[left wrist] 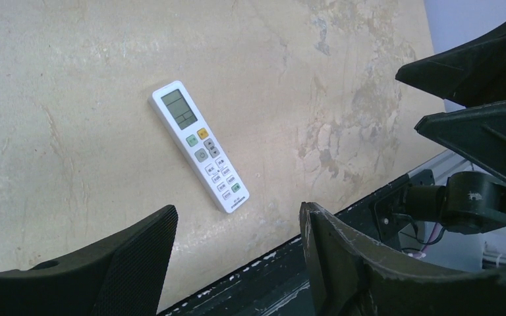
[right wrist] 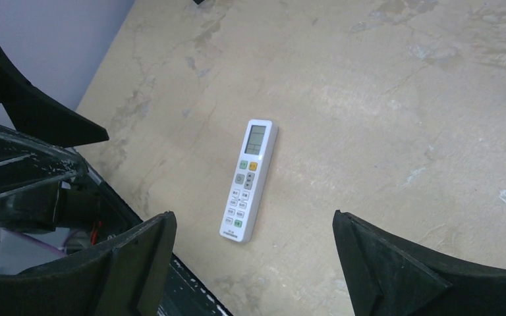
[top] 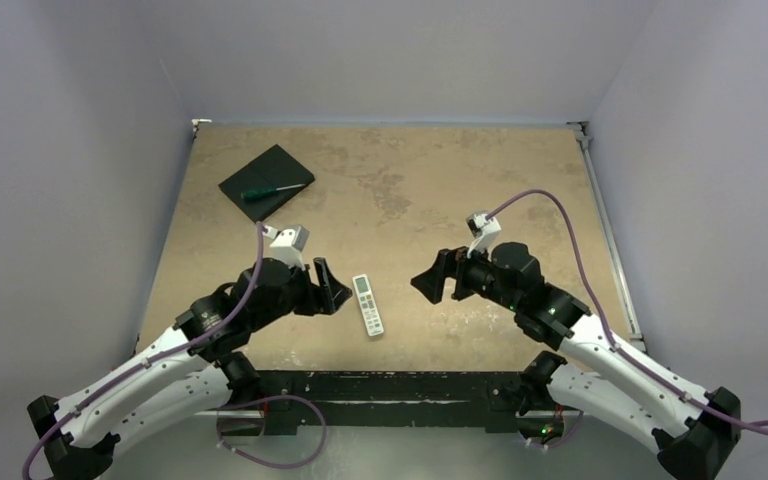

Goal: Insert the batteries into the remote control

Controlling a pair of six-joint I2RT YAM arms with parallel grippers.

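Only the overhead view shows the black pad and screwdriver, far left. The left gripper gapes, holding nothing. The remote control lies just beside it; the wrist views show it buttons-up. The right gripper stands wide, holding nothing.

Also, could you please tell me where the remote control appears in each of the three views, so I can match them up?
Top external: the remote control lies face up, low of centre.
Left wrist: the remote control is left of centre, screen end towards the upper left.
Right wrist: the remote control is mid-frame, screen end uppermost.
Shared landmark: the table's dark near edge, just beyond the button end in every view.
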